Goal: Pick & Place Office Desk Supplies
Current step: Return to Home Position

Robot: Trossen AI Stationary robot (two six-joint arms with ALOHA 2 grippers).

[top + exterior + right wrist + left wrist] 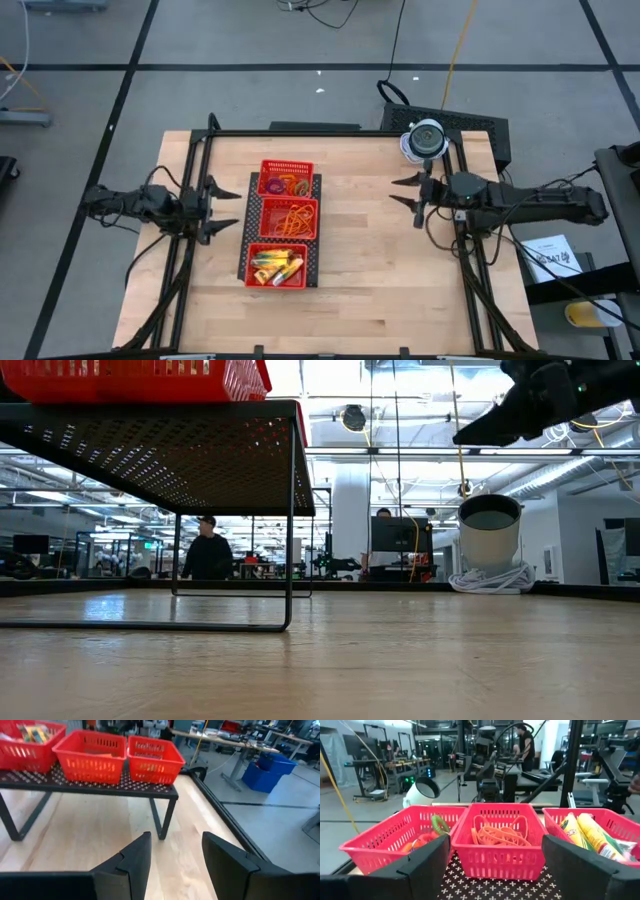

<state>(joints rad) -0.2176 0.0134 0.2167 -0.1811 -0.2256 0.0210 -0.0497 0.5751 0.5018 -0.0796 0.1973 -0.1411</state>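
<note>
Three red mesh baskets [284, 222] stand in a row on a dark perforated stand [254, 215] at the table's middle left. The far one holds small rings and bands [286, 183], the middle one orange rubber bands [497, 835], the near one yellow sticks [590, 832]. My left gripper [213, 208] stands open at the left of the stand, level, facing the baskets with nothing between its fingers. At the right my right gripper [408, 193] is open and clear of the table, pointing toward the stand; it is also open in its wrist view [175, 855].
A white-grey round dome-like object [424, 140] sits at the table's far right corner, just beyond my right gripper. Bare wooden tabletop [370, 270] lies between the stand and the right arm. A black frame [300, 132] runs along the table's edges. People stand in the room beyond.
</note>
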